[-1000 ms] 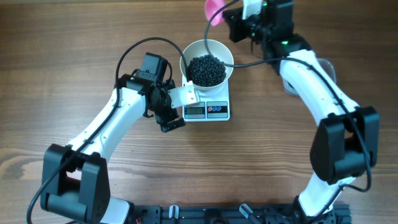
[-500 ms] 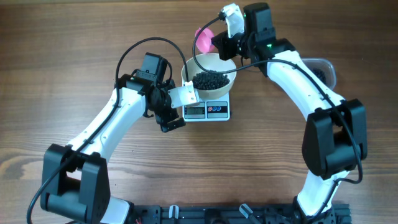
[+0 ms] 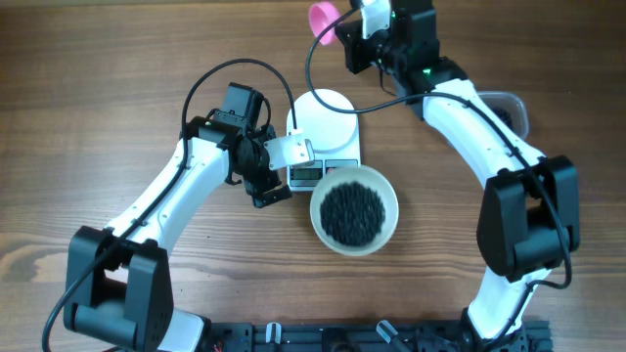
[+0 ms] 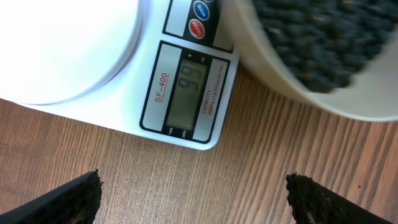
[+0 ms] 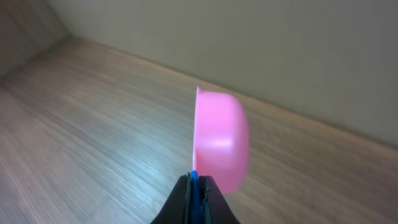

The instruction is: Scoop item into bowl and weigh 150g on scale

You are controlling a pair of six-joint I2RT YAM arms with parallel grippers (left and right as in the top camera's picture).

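In the overhead view, a white bowl [image 3: 383, 186] heaped with black pellets [image 3: 353, 213] is still moving at lower centre over the wooden table [image 3: 98, 117], off the weighing platform. Its rim overlaps the lower right corner of the white scale [image 3: 323, 117] just above it; whether the two touch cannot be told. Beside the scale's display, the left gripper [image 3: 281, 171] has its fingers spread wide, holding nothing. At the top of the frame, the right gripper [image 3: 347, 29] is clamped tight on the handle of a pink scoop [image 3: 323, 16]. A clear tub [image 3: 514, 103] peeks out beside the right arm at upper right.
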